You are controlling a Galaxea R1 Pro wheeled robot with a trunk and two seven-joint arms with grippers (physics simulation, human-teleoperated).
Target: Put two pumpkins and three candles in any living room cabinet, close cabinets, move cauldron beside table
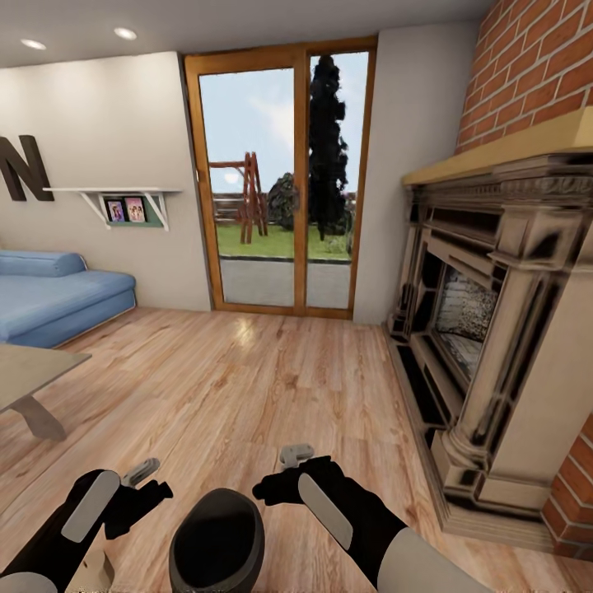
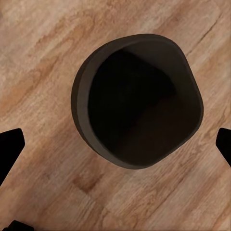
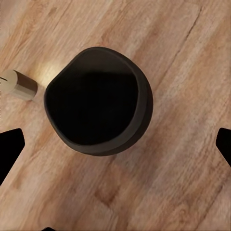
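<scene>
In the head view, the cauldron [image 1: 217, 539] sits on the wooden floor [image 1: 247, 387] right in front of you, between your left gripper [image 1: 144, 487] and your right gripper [image 1: 276, 479]. Neither gripper touches it, and from this angle you cannot tell how far either one is spread. The surface [image 1: 37, 371] you need shows only as a grey corner far off to the left, well apart from the pot. The risk, as I judge it, is the pot's shape: squat, round, smooth, matte black, with nothing obvious to hook. Squeeze it unevenly from both sides and it could skid or tip on the glossy planks. To your right stands the ornate stone fireplace [image 1: 486, 329] under red brick; swing wide and your right arm may clip it.

In the left wrist view, the cauldron [image 2: 137, 101] lies mouth-up below the camera, its rim thick and rounded, its inside dark. The fingers [image 2: 9, 149] stand wide apart at the frame's edges, holding nothing.

In the right wrist view, the cauldron [image 3: 98, 101] again sits open-mouthed on warm, grained planks, and this gripper is likewise spread wide and empty. A small pale cylinder [image 3: 19, 84], possibly a candle, lies on the floor just beside the pot; nudge the pot carelessly and it may roll away.
</scene>
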